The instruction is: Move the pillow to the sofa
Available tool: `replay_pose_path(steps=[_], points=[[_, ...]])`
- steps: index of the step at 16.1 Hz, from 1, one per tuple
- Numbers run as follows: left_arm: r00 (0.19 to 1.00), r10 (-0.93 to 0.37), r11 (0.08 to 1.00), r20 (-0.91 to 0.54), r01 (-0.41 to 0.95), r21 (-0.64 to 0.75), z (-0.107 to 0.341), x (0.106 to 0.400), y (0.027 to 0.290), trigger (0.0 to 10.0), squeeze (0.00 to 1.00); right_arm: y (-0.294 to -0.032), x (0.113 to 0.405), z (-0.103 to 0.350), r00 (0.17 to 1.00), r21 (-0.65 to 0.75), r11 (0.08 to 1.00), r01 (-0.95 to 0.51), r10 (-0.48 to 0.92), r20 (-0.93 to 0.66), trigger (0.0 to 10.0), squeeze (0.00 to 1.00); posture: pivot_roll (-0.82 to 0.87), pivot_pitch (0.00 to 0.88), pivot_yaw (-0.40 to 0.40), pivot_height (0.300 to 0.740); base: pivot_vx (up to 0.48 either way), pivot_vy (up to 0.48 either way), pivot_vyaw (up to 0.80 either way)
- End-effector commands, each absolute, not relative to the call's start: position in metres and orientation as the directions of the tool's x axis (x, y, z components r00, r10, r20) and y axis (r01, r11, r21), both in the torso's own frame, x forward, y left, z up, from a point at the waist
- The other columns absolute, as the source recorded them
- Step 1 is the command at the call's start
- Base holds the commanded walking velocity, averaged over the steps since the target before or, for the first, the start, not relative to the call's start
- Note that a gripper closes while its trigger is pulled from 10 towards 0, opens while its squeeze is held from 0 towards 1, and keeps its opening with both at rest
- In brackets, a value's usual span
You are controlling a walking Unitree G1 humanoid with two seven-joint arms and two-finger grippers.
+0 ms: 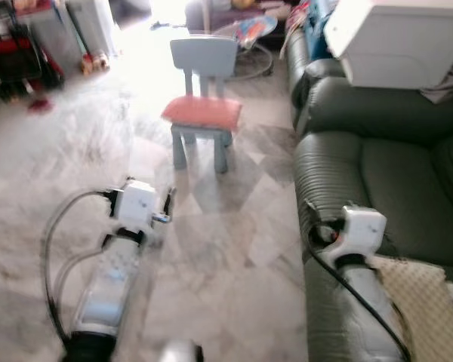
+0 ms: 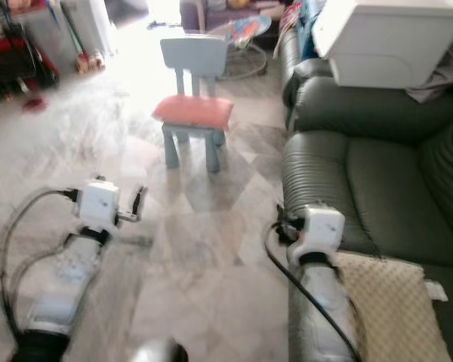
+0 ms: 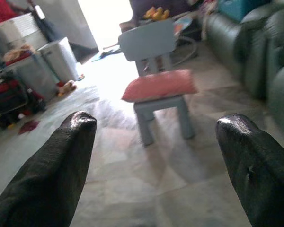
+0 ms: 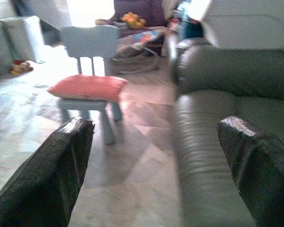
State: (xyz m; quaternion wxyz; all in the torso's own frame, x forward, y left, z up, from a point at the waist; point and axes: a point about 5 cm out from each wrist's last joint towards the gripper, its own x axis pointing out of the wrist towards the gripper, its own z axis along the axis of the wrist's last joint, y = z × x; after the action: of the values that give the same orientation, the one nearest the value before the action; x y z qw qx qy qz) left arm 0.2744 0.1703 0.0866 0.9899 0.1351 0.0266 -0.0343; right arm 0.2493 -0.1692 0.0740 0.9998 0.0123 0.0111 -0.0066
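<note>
- No text, label, brand, number or sign can be read in any view.
- The white box [image 1: 396, 38] at the upper right of the left eye view shows plain faces, with no legible marking.
- The storage bins [image 3: 38, 66] at the upper left of the left wrist view are too blurred to show lettering.
</note>
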Motion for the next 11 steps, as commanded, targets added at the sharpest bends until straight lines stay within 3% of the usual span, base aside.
replay_pose_path(steps=[1, 5, 8, 11], points=[[0.997, -0.056, 0.963, -0.053, 0.068, 0.259, 0.090, 0.276, 0.168, 10.0, 0.00, -0.173, 0.247, 0.073, 0.999, 0.020, 1.000, 0.018, -0.018, -0.034, 10.0, 0.00, 0.02, 0.000, 0.025, 0.740, 0.000, 0.480, 0.00], [0.996, -0.062, 0.964, -0.068, 0.077, 0.254, 0.089, 0.274, 0.167, 10.0, 0.00, -0.173, 0.246, 0.074, 0.999, 0.019, 1.000, 0.016, -0.015, -0.035, 10.0, 0.00, 0.02, 0.000, 0.019, 0.740, 0.000, 0.480, 0.00], [0.993, -0.059, 0.964, -0.103, 0.083, 0.253, 0.084, 0.254, 0.174, 10.0, 0.00, -0.178, 0.232, 0.078, 0.999, -0.019, 1.000, -0.004, 0.004, -0.035, 10.0, 0.00, 0.02, 0.000, 0.019, 0.740, 0.000, 0.480, 0.00], [0.991, -0.029, 0.965, -0.127, 0.061, 0.255, 0.079, 0.238, 0.186, 10.0, 0.00, -0.190, 0.211, 0.071, 0.997, -0.050, 0.999, -0.020, 0.016, -0.082, 10.0, 0.00, 0.02, 0.000, 0.016, 0.740, 0.000, 0.124, 0.00]])
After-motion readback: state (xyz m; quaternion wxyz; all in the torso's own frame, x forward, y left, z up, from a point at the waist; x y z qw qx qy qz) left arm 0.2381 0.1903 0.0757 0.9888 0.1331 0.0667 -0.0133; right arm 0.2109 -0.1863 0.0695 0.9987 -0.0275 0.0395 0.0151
